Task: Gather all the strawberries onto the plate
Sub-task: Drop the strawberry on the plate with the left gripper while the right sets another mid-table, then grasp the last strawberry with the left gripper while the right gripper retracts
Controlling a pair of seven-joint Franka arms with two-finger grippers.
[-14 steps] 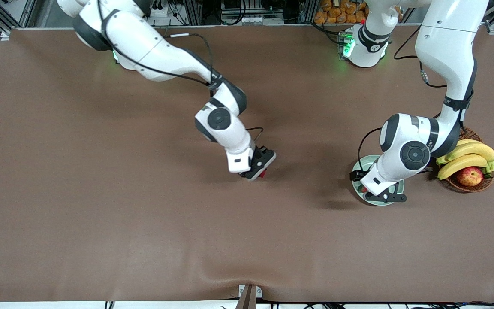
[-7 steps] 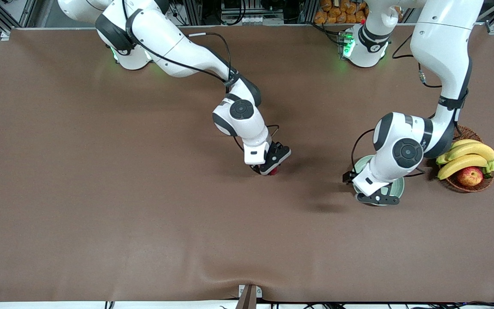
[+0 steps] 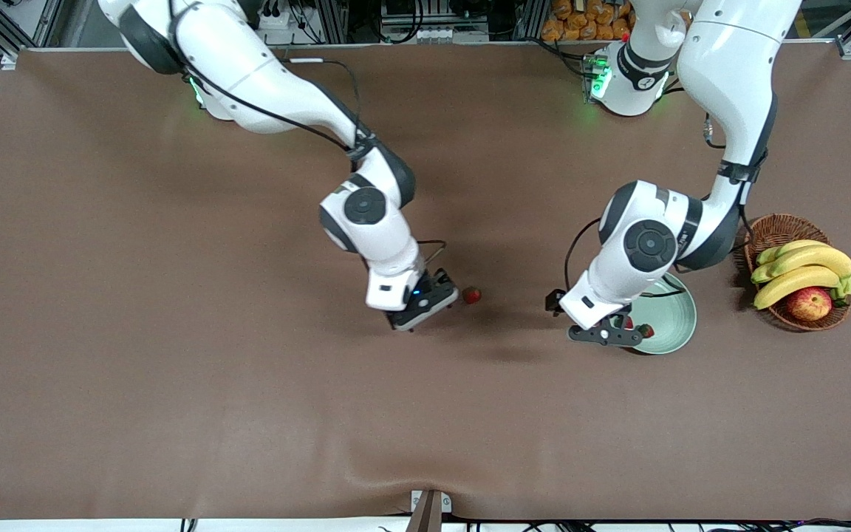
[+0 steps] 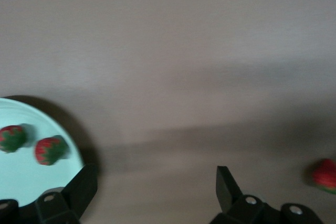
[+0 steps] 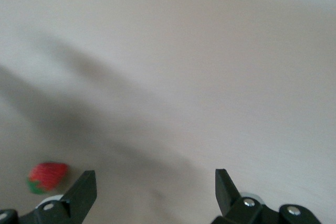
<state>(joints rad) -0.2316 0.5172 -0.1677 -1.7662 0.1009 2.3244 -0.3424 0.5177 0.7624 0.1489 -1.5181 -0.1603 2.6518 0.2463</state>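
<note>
Two small red strawberries (image 4: 51,150) lie in your round pale-green plate (image 3: 673,318); the third (image 3: 472,295) rests on the brown surface (image 3: 174,369), well apart. Both hands, right (image 3: 417,316) and left (image 3: 610,334), hold their fingers apart, empty. Next, grasp it.

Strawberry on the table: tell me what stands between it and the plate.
Only the left gripper, jaws open, hanging over the plate's rim on the side facing the loose strawberry. Otherwise it is bare table between them. The right gripper, also open, sits beside the berry, away from that path.
</note>
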